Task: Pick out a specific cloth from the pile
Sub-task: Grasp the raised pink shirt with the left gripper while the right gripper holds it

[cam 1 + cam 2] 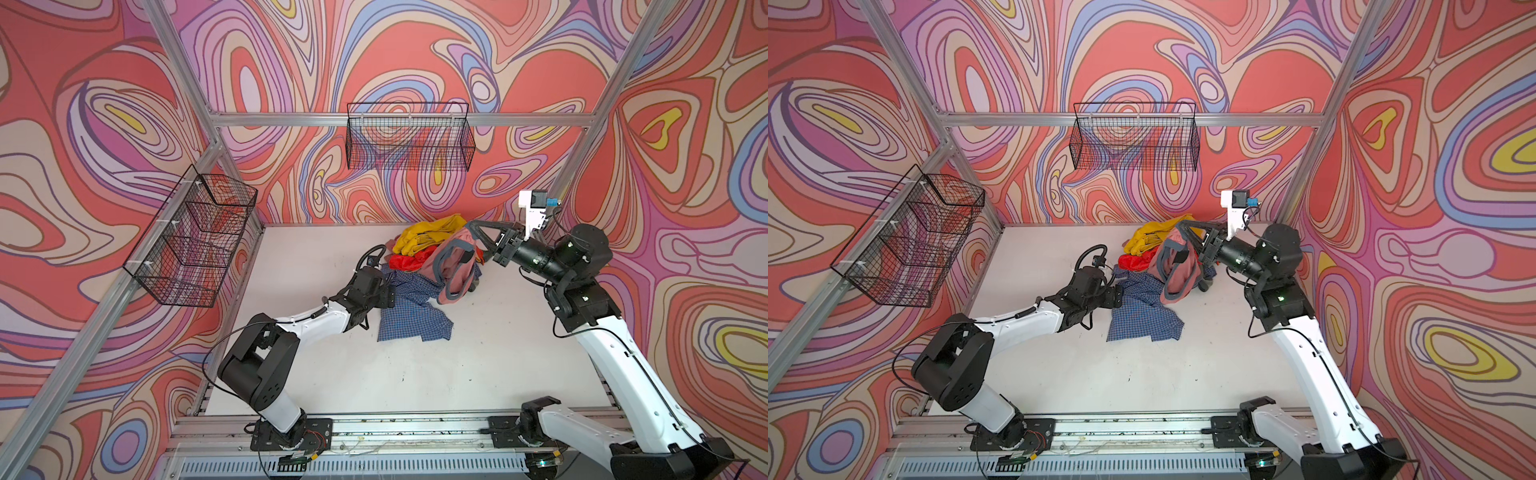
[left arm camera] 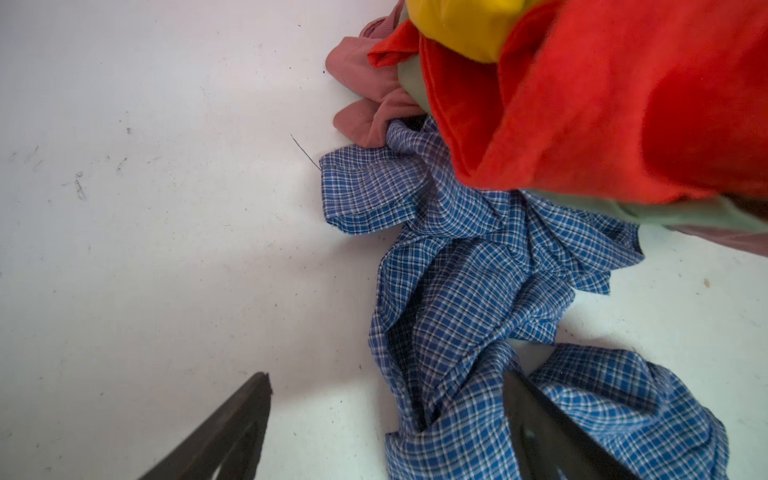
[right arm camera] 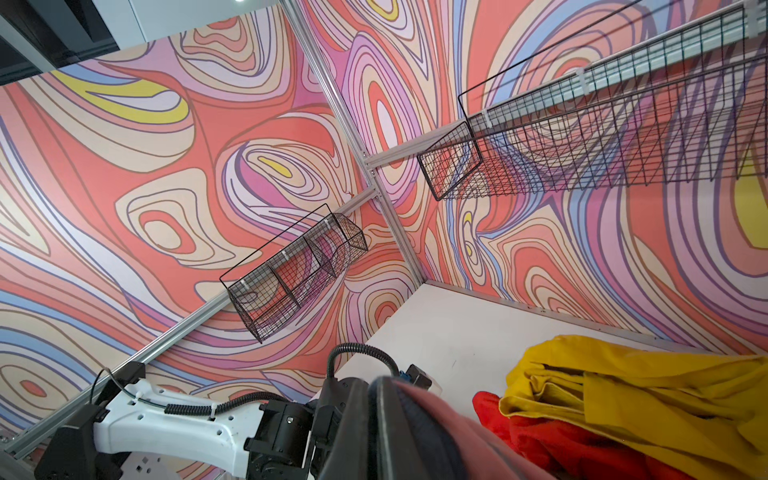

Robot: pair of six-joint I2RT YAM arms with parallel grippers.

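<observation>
The cloth, dusty pink with dark grey-blue trim bands, hangs lifted over the right side of the pile. My right gripper is shut on its top edge, and pink fabric drapes over the closed fingers. The pile holds a mustard-yellow garment, a red one and a blue checked shirt. My left gripper stands open low over the shirt's left edge, holding nothing.
A three-part wire basket hangs on the left wall and a long one on the back wall. A pink fold lies on the white table beside the red garment. Aluminium frame posts stand at the corners.
</observation>
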